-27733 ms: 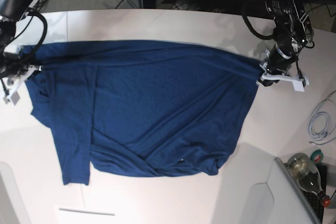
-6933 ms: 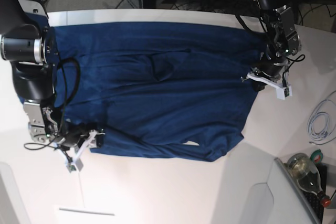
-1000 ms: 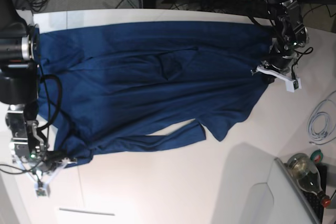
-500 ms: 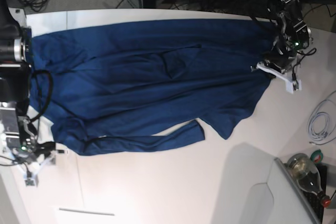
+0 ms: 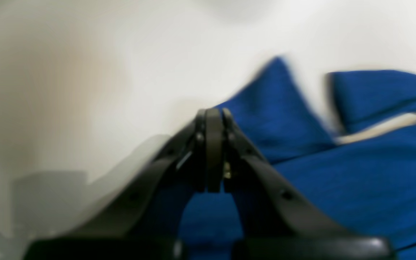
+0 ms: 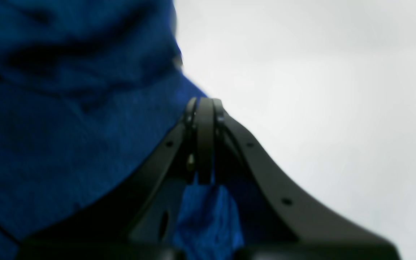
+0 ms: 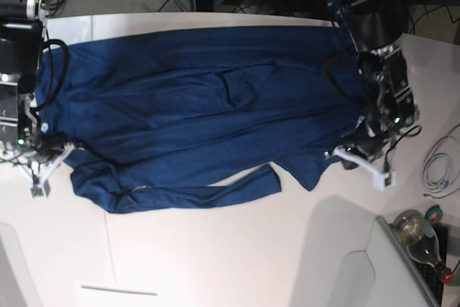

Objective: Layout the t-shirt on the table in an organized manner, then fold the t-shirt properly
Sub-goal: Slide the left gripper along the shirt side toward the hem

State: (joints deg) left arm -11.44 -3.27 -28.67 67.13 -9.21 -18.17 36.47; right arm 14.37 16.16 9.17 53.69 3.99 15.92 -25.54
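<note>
Two arms are seen in the base view, one at each side of the very large smooth white tabletop [image 7: 215, 264] with its curved far edge. The plain dark navy-blue long-sleeved shirt of thin soft fabric [image 7: 194, 113] is spread across the middle of the table, wrinkled, with one narrow strip of cloth folded along its near edge. The left gripper [image 7: 359, 159] is set at the shirt's edge on the view's right; the right gripper [image 7: 47, 170] is set at the shirt's edge on the view's left. A coiled pale cable [image 7: 440, 167] and a clear glass bottle with a red cap [image 7: 424, 242] are noted at the right margin, well apart from the cloth.

Left wrist view, blurred: the black fingers [image 5: 215, 151] are seen pressed together at the tips. Blue cloth [image 5: 338, 180] lies behind and beside them on the white table [image 5: 67, 90]. The left gripper [image 5: 209, 122] is closed; whether cloth is pinched cannot be told.

Right wrist view, also blurred: the right gripper [image 6: 204, 108] is closed, tips meeting. Blue fabric [image 6: 67, 126] fills the left of the frame and a fold of it is seen between the finger bases. White table [image 6: 320, 108] is seen to the right. A grip on the cloth cannot be confirmed.
</note>
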